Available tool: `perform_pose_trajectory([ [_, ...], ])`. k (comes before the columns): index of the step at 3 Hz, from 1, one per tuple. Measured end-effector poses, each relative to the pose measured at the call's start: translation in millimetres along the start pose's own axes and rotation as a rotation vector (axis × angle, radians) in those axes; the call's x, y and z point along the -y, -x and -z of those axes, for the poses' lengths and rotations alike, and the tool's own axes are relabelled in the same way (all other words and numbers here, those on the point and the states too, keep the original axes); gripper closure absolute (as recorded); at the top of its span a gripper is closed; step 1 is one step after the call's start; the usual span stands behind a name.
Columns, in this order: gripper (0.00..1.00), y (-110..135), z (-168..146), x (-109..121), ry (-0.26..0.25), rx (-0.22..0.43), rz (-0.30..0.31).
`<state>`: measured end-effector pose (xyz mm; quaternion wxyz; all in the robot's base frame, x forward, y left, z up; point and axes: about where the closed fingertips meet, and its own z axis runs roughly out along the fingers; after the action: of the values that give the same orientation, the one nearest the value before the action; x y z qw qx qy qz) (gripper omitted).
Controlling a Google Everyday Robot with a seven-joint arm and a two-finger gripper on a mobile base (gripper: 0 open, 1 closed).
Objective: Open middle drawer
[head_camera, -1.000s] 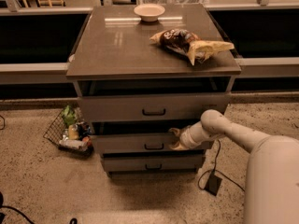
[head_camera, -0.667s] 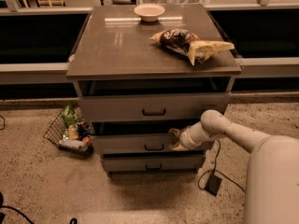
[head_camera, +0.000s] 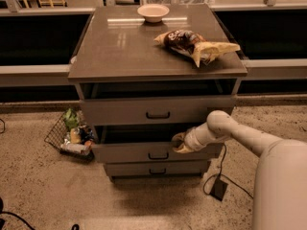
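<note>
The middle drawer (head_camera: pixel 129 153) is the second of three in the grey-brown cabinet, with a small dark bar handle (head_camera: pixel 158 155) at its centre. It stands pulled out a little, with a dark gap above its front panel. My gripper (head_camera: pixel 178 143) is at the drawer's top edge, just right of and above the handle, reaching into the gap over the panel. My white arm (head_camera: pixel 230 131) comes in from the lower right. The top drawer (head_camera: pixel 158 110) also stands slightly out. The lowest drawer (head_camera: pixel 156 168) sits further back.
On the cabinet top (head_camera: pixel 120 47) lie a pale bowl (head_camera: pixel 153 12) at the back and a snack bag (head_camera: pixel 196 44) at the right. A wire basket of items (head_camera: pixel 72 134) sits on the floor at the left. A cable and small box (head_camera: pixel 219 188) lie at the right.
</note>
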<state>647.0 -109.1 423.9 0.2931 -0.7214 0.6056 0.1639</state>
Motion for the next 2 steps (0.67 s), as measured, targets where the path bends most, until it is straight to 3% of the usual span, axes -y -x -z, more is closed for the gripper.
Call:
perform_pose_trajectory([
  [1, 0.59, 0.0, 0.0, 0.0, 0.0, 0.0, 0.0],
  [2, 0.28, 0.0, -0.1, 0.0, 0.0, 0.0, 0.0],
])
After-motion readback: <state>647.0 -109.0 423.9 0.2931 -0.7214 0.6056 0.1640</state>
